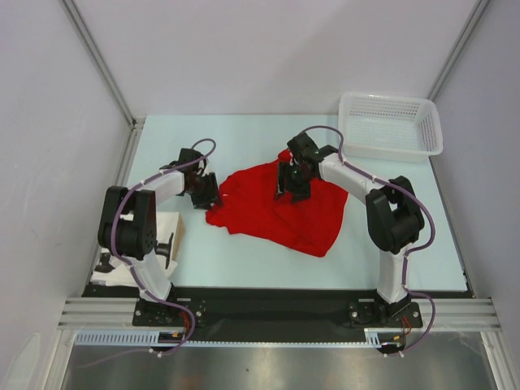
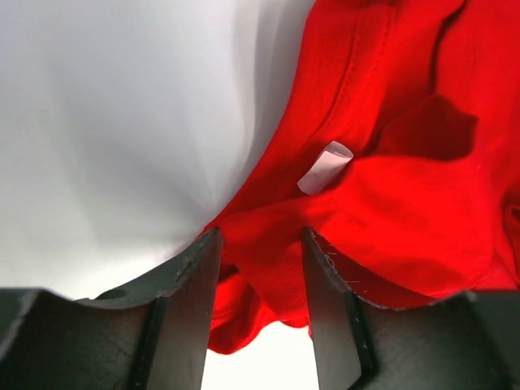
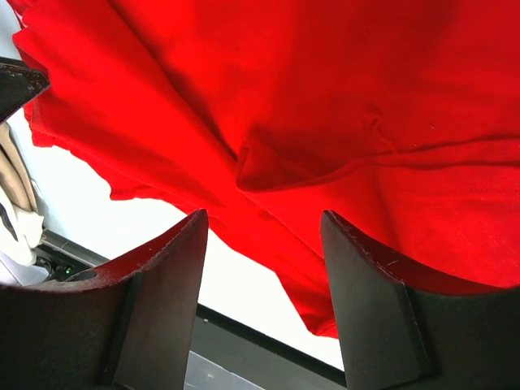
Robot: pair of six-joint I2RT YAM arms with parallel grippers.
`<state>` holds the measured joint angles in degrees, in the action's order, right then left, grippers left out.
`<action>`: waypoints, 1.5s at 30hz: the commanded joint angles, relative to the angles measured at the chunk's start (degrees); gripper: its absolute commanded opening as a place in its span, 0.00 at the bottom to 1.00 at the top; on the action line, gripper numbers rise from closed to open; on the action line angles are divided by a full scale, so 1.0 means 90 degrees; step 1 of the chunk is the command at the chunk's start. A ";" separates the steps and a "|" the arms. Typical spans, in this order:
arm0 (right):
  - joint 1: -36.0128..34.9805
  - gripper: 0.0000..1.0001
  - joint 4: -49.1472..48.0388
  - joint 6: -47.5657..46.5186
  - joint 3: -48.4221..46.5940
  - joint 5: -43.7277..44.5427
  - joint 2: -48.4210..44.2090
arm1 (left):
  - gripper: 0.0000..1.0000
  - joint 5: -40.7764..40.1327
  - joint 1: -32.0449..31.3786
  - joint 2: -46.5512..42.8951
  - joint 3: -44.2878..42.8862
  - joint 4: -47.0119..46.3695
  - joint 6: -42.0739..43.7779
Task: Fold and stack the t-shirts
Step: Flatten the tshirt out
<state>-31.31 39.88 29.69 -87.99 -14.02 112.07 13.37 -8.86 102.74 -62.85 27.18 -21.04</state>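
Note:
One red t-shirt (image 1: 280,213) lies crumpled and unfolded in the middle of the table. My left gripper (image 1: 205,192) is at the shirt's left edge. In the left wrist view the gripper (image 2: 260,244) is open, with a fold of the shirt's (image 2: 406,203) edge lying between the fingers, and a white neck label (image 2: 325,166) shows. My right gripper (image 1: 291,184) is over the shirt's far part. In the right wrist view it (image 3: 262,223) is open and empty, just above the red cloth (image 3: 325,97).
A white mesh basket (image 1: 392,126) stands at the back right corner. A white and beige object (image 1: 169,236) sits beside the left arm's base. The black front rail (image 1: 276,302) runs along the table's near edge.

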 commanded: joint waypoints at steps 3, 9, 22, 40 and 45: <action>-0.0007 0.63 0.0042 -0.0125 -0.0136 -0.0092 -0.0021 | 0.52 -0.0284 0.0047 -0.0273 0.0274 -0.0236 -0.0104; -0.0017 0.63 0.0061 -0.0164 -0.0107 -0.0112 -0.0040 | 0.52 -0.0352 0.0047 -0.0185 0.0245 -0.0169 -0.0153; -0.0319 0.57 0.0441 0.0314 -0.0809 0.1117 0.0632 | 0.15 -0.0723 0.0047 0.0049 0.0060 -0.0510 0.0013; -0.0370 0.10 0.1272 -0.0047 -0.0276 0.2946 -0.0291 | 0.00 -0.1114 -0.0382 -0.2694 0.0245 0.0242 -0.0133; 0.0382 0.16 0.1010 -0.0564 0.1365 0.2223 -0.1747 | 0.00 -0.1036 -0.0519 -0.3328 0.0547 0.0408 -0.0211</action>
<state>-30.96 48.80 27.83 -81.87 7.79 105.36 4.73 -13.08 76.20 -60.01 28.64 -22.04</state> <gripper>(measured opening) 0.137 0.008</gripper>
